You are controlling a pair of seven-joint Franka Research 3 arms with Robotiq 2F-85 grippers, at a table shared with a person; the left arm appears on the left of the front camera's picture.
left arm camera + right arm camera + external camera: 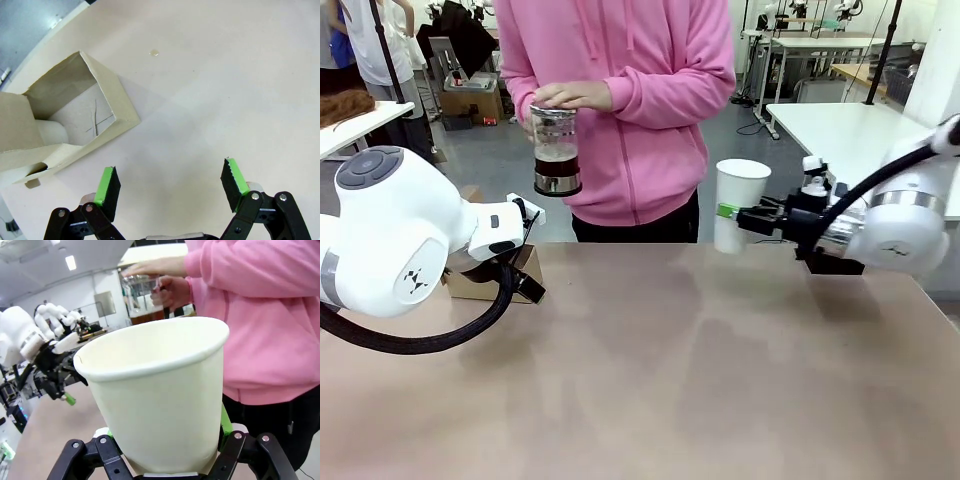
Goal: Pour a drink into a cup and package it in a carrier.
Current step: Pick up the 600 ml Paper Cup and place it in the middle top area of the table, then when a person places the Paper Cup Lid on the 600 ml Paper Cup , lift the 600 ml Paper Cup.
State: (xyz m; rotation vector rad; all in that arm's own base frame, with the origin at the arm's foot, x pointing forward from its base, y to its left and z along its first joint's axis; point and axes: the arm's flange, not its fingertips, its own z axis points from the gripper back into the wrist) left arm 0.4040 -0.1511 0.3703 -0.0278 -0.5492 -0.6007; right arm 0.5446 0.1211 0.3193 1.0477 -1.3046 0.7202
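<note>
Cup [741,195], tall white paper, open-topped, clamped between right gripper [167,445] fingers; left gripper [171,182] fingers wide apart, empty, near brown cardboard carrier [112,95].

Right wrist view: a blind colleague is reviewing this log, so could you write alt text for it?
A white paper cup, upright and lidless, is clamped between the fingers of the right gripper. Behind it, a person in a pink hoodie holds a glass carafe with both hands.

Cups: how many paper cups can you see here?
1: a white cup held in the right claw. A pale shape inside the carrier might be another.
</note>
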